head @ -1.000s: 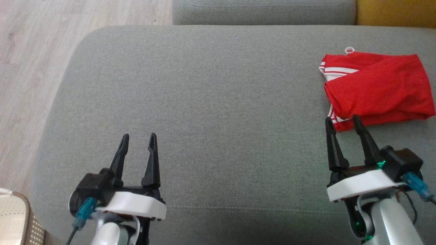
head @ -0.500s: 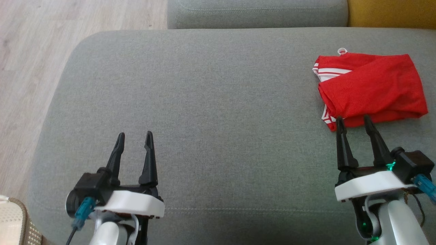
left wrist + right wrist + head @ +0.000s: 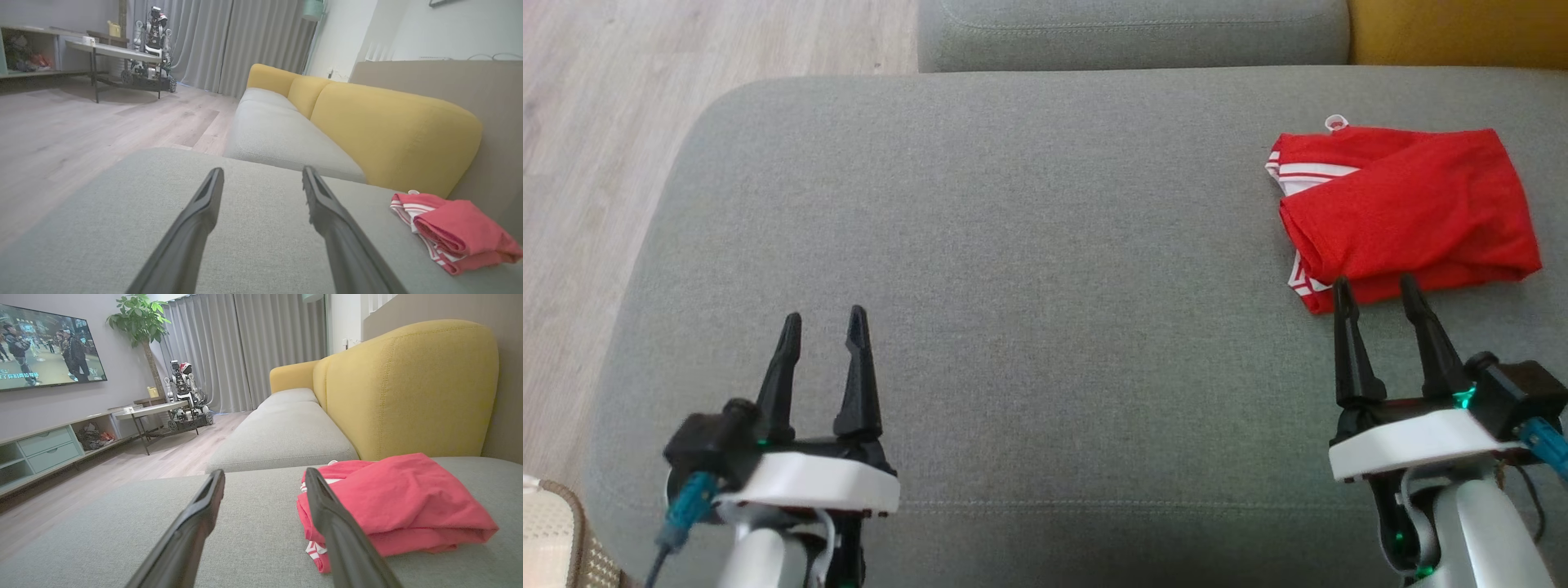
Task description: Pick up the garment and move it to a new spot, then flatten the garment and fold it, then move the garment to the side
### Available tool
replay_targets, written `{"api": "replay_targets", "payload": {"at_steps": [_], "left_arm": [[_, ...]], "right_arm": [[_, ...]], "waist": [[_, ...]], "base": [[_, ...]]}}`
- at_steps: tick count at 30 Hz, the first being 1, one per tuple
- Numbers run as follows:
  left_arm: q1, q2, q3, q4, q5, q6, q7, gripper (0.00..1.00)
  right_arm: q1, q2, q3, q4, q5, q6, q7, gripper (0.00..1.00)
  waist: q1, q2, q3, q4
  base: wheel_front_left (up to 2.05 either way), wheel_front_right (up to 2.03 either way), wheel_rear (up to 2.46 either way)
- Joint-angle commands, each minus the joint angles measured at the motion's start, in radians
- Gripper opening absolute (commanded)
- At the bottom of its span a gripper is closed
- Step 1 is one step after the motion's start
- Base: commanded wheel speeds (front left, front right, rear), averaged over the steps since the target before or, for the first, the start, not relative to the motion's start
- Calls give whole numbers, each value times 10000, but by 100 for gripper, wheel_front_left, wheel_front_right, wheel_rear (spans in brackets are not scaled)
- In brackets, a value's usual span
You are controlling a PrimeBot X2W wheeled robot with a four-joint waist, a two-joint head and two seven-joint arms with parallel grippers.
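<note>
The garment [image 3: 1409,204] is red with white stripes at its edge and lies folded in a neat bundle at the right side of the grey sofa seat [image 3: 1029,245]. It also appears in the left wrist view [image 3: 453,232] and the right wrist view [image 3: 392,502]. My right gripper [image 3: 1376,290] is open and empty, its fingertips just short of the bundle's near edge. Far from the cloth, my left gripper [image 3: 821,320] hovers open and empty over the seat's front left.
A second grey seat cushion [image 3: 1131,33] lies beyond, with yellow backrests [image 3: 408,388] to the right. Wooden floor [image 3: 596,122] is to the left of the sofa. A low table with another robot [image 3: 184,396] and a TV unit [image 3: 49,445] stand across the room.
Both grippers have stayed open. The right one stayed close to the garment's near corner; the left one shifted a little left. The head camera also moved slightly, sliding the scene left.
</note>
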Motion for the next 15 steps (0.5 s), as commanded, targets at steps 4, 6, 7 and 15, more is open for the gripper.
{"api": "replay_targets", "payload": {"at_steps": [4,6,7,15], "left_arm": [[-233,54,563,-447,-438,-528,-51,100],[-217,54,627,-477,-489,-621,-51,100],[-210,54,653,-484,-505,-650,-51,100],[-163,54,736,-513,-862,-890,-51,100]], "right_arm": [[-194,39,165,-457,58,-2,-93,100],[-200,39,163,-469,70,-2,-93,100],[-203,39,162,-475,79,-2,-93,100],[-182,39,171,-460,105,-2,-93,100]], "waist": [[0,0,-2,-22],[0,0,1,-29],[0,0,4,-31],[0,0,11,-23]], "base": [[0,0,0],[0,0,0],[0,0,0],[0,0,0]]}}
